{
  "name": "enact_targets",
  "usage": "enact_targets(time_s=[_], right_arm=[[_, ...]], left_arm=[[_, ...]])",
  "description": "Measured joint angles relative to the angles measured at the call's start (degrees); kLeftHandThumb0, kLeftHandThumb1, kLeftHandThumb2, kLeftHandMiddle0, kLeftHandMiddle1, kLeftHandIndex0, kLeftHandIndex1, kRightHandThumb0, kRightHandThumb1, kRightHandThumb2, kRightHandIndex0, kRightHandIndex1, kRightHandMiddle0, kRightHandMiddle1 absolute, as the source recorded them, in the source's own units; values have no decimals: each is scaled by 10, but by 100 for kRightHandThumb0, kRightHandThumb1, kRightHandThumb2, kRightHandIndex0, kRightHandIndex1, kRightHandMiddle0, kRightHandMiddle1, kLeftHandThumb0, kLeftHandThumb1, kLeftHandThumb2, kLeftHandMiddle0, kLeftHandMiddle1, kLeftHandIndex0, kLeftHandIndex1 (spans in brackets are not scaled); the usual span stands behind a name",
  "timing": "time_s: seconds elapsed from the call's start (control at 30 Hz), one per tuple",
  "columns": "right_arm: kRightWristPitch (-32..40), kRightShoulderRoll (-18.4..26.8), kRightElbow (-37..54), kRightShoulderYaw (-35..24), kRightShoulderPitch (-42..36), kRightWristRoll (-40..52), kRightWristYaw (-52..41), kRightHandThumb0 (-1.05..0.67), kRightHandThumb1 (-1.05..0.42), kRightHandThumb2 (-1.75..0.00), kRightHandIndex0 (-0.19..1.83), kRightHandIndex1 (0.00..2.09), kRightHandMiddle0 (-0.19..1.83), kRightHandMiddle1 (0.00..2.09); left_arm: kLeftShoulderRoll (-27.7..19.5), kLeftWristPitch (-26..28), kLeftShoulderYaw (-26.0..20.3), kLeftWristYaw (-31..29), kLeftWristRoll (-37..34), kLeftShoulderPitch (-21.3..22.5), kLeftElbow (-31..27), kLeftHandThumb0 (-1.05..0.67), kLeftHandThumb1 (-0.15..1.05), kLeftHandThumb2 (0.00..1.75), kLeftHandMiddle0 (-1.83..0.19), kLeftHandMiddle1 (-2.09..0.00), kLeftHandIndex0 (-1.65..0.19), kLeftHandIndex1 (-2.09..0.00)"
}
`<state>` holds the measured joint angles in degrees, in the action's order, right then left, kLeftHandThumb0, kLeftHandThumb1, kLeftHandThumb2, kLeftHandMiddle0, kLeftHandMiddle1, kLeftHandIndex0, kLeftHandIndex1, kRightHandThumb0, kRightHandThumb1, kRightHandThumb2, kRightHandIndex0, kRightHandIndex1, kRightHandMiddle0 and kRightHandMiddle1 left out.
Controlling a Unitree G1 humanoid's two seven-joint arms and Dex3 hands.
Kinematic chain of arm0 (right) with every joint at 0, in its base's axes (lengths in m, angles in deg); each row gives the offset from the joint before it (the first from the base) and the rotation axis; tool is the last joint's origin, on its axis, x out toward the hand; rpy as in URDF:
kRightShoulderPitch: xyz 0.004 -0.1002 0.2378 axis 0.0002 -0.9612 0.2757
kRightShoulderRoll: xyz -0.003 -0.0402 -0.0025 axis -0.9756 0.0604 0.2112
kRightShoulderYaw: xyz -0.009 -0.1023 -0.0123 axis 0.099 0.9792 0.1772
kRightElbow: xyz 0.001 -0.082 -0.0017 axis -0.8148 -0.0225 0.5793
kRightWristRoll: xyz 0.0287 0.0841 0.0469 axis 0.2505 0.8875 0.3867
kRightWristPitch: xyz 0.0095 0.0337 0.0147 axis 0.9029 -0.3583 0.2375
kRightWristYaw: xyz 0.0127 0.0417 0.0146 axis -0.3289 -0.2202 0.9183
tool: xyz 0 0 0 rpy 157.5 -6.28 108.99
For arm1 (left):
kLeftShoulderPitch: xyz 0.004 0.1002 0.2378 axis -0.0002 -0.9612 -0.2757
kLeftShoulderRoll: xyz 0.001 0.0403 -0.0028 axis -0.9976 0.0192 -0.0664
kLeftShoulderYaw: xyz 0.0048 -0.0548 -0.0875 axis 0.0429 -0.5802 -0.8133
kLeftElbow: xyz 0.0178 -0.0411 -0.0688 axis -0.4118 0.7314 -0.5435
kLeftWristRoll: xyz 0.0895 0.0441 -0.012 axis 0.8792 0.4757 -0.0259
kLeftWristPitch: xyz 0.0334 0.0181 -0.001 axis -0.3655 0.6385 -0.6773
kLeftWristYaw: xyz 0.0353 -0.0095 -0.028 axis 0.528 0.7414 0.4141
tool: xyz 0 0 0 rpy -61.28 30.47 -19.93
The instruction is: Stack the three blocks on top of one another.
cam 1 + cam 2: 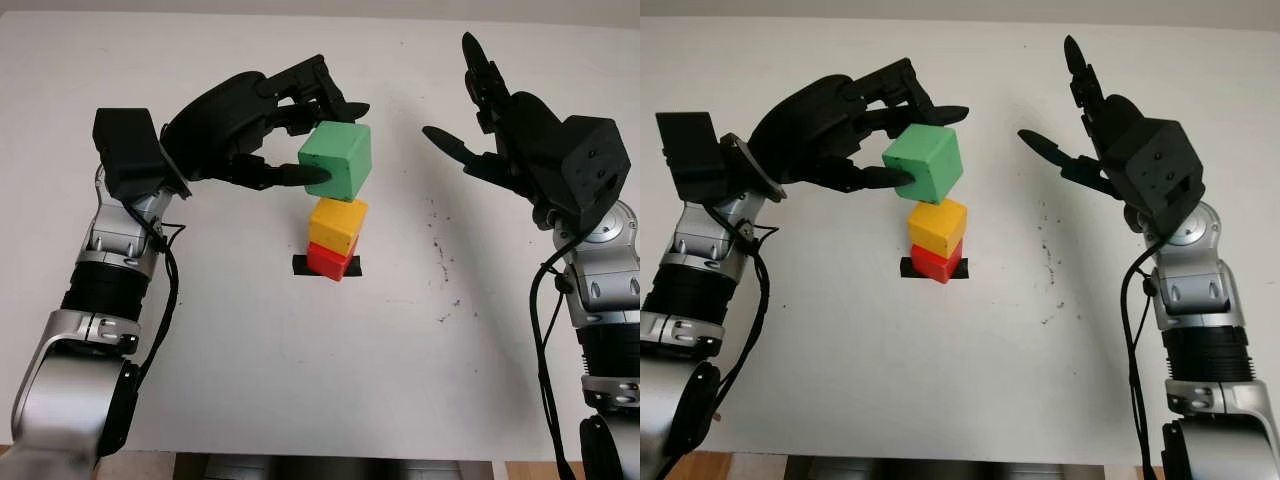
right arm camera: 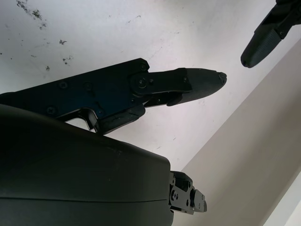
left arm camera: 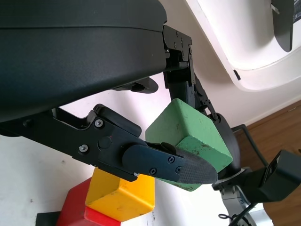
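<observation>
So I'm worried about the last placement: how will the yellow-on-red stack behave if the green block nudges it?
Likely tippy: the yellow block sits skewed, overhanging the smaller-looking red block. Both look rigid, flat-faced, so they would slide or topple, not roll. The green block, pinched in the left hand, looks biggest, adding top weight.

Left hand closed on a load, right hand raised and free
The left hand (image 1: 262, 125) reaches in from the left, its fingers (image 3: 169, 165) clamped around the green block (image 1: 337, 160); the right hand (image 1: 500, 115) is open, held up at the right
</observation>
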<state>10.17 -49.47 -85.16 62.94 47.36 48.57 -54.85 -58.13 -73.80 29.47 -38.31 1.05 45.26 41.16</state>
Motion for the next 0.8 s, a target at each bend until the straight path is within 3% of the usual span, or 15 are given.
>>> enact_targets(time_s=[0.3,0.8], right_arm=[[3,0,0,0,-3,1,0,-72,-105,-30,-19,0,-19,0],[20,0,11,0,-8,0,-1,-72,-105,-30,-19,0,-19,1]], left_arm=[[3,-6,1,-4,6,-1,4,-54,105,34,-32,-5,-34,-178],[11,-83,22,33,73,-1,64,-53,105,36,-30,-4,-24,-189]])
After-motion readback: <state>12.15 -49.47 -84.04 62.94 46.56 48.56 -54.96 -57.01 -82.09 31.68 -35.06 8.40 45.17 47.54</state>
